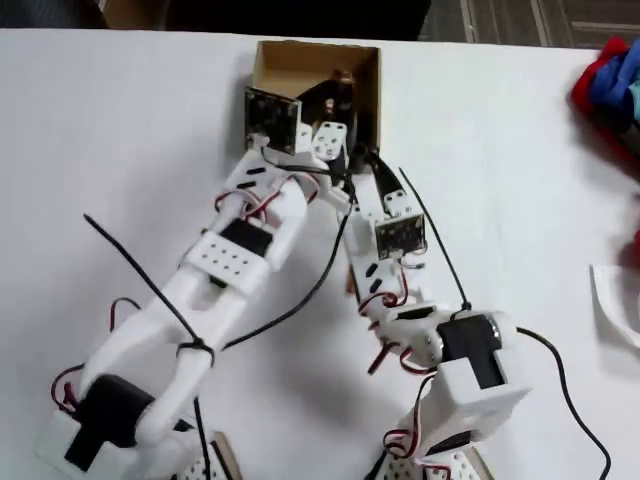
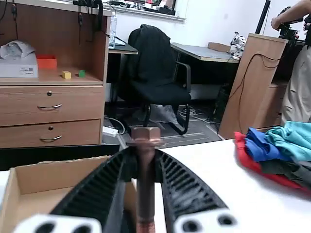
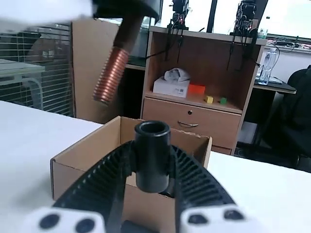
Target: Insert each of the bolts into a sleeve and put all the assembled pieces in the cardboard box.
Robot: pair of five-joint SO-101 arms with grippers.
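Over the far part of the white table (image 3: 29,131), just by the open cardboard box (image 3: 73,167), holds one piece in each arm. With the left gripper (image 2: 142,158), clamps the bolt (image 2: 145,189) by its shank between two black ribbed jaws, nearly closed, with the hexagonal head standing free above them. From the right wrist view, shows the threaded end of this bolt hanging tilted, above and a little to the side of the sleeve (image 3: 152,145), not touching it. With the right gripper (image 3: 152,170), grips the sleeve around its lower half, upright, open mouth up, close before the near wall of the box. Not yet joined, then, but assembled pieces already placed inside, as far as visible. Looks solid and stiff for the bolt: copper-coloured metal, fine regular thread, smooth plain shank, probably rather heavy for such a small piece. Could turn or slide in the jaws if taken on the smooth part only, so better held high on the shank, leaving the whole thread free. Appears rigid also for the sleeve: a short black cylinder, matt and smooth, thick wall, round bore. Better taken low or at the middle, never across the mouth. Helps that the jaw ribs bite on such round, slippery surfaces.
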